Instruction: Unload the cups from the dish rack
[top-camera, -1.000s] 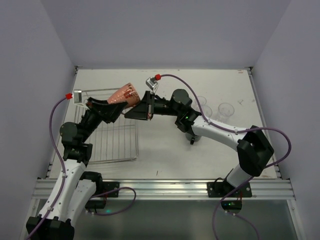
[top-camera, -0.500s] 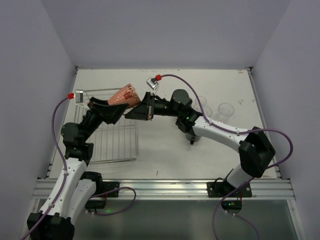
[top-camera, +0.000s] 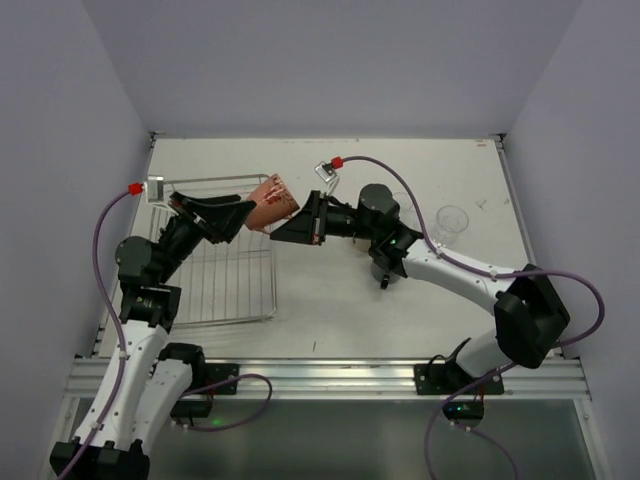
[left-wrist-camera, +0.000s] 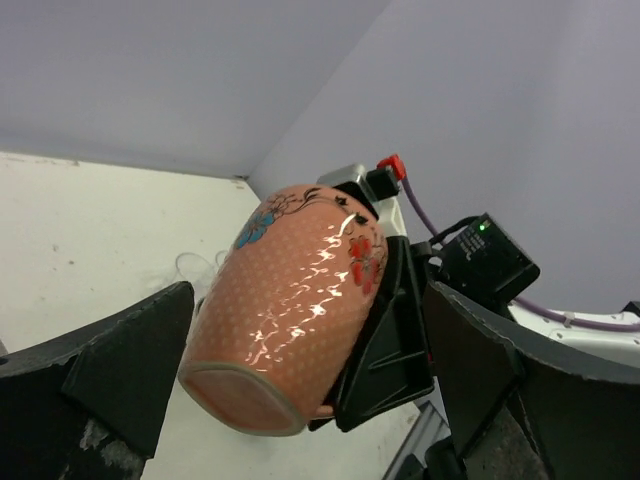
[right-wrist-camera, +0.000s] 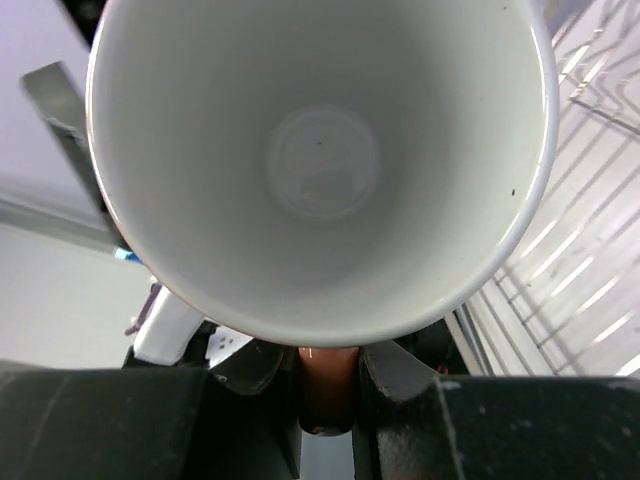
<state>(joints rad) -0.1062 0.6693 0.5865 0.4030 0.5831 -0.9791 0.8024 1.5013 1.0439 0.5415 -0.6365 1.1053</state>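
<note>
Left hand (top-camera: 228, 214): spread wide, gripping nothing we can see.
Right hand (top-camera: 288, 225): pinched on the orange-red cup's (left-wrist-camera: 290, 300) handle.
Cup: tilted, held aloft by the dish rack's (top-camera: 225, 290) far right corner.

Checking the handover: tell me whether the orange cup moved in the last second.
Yes. The orange cup shifted right, toward the right edge of the dish rack.

The cup (left-wrist-camera: 290, 300) is glossy salmon-orange outside and covered in fine pale dots, with one blue flower and red flowers on thin black stems. Its inside is plain white. The dish rack (top-camera: 225, 290) is silver wire, and the tabletop (top-camera: 330, 300) is off-white.
</note>
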